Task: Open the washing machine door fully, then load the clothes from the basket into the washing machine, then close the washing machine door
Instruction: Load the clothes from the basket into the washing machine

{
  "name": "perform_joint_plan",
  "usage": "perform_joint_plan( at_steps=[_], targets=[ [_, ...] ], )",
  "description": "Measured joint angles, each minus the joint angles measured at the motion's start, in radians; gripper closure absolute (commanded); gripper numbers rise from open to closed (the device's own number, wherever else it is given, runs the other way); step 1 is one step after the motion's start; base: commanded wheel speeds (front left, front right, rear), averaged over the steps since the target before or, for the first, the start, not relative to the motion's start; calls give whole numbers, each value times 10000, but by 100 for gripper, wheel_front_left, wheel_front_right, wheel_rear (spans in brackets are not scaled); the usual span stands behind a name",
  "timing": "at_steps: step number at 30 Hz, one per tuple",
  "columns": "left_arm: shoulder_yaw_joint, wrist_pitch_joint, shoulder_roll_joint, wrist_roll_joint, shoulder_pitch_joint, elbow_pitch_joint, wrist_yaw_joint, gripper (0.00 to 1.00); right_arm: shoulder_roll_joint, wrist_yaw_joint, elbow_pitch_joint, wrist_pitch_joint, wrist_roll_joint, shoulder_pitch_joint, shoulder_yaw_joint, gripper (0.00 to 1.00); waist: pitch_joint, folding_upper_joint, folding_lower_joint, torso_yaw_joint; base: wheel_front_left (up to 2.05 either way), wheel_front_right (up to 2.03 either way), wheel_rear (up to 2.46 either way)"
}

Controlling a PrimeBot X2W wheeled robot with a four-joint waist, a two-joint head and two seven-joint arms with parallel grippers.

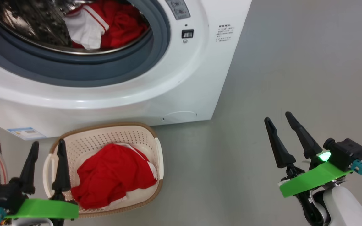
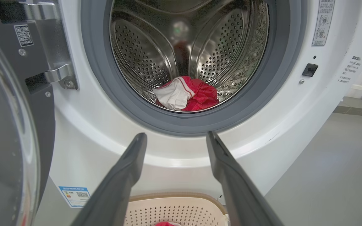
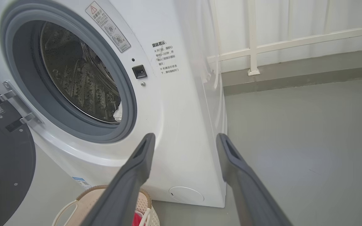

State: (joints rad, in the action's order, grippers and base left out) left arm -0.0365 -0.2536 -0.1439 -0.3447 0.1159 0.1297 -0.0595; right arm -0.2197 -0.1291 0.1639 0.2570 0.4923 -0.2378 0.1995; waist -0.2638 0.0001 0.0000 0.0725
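The white washing machine (image 1: 181,91) stands with its door (image 3: 5,169) swung wide to the left. Red and white clothes (image 1: 105,26) lie in the steel drum (image 2: 156,53). More red clothes (image 1: 115,175) fill the cream basket (image 1: 112,138) on the floor in front of the machine. My left gripper (image 1: 48,147) hovers open over the basket's left handle, holding nothing. My right gripper (image 1: 278,118) is open and empty over bare floor, well to the right of the basket. In the left wrist view the fingers (image 2: 127,169) point at the drum opening.
Grey floor (image 1: 294,62) stretches to the right of the machine. A white railing (image 3: 294,40) along a low grey kerb runs behind it. A blue label sticker (image 1: 25,133) sits low on the washer front beside the door.
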Motion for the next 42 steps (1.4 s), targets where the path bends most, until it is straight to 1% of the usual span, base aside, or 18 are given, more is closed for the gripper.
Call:
perform_joint_plan(
  at_steps=[1,7,10,13,22,27,34,37,42],
  targets=[
    [0,0,-21,-2,77,36,-65,0,15,0,-13,0,-2,-56,-13,0,-102,0,0,11,0,0,0],
    [-65,4,-104,-50,596,479,-94,0,163,0,-96,0,-140,-361,-35,0,-687,0,0,107,0,0,0],
    [-161,15,-146,-192,922,965,-230,0,226,0,-115,0,-174,-479,-61,0,-1049,0,0,183,0,0,0],
    [-199,15,-174,-245,1109,1191,-261,0,236,0,-161,0,-198,-554,-98,0,-1228,0,0,216,0,0,0],
    [-414,15,-405,-449,2100,2429,-508,0,311,0,-278,0,-293,-889,-134,0,-2067,0,0,325,0,0,0],
    [-614,15,-535,-545,2675,3323,-577,0,385,0,-368,0,-359,-1148,-125,0,-2559,0,1,395,0,0,0],
    [-846,13,-834,-571,3708,5012,-608,0,571,0,-445,0,-504,-1494,-75,0,-3269,0,0,519,0,0,0],
    [-999,13,-922,-709,4208,5762,-679,0,623,0,-487,0,-518,-1589,-58,0,-3559,0,0,593,0,0,0],
    [-1394,12,-1129,-965,5003,6805,-679,0,700,0,-523,0,-531,-1729,-58,0,-4021,0,0,727,0,0,0]
  ],
)
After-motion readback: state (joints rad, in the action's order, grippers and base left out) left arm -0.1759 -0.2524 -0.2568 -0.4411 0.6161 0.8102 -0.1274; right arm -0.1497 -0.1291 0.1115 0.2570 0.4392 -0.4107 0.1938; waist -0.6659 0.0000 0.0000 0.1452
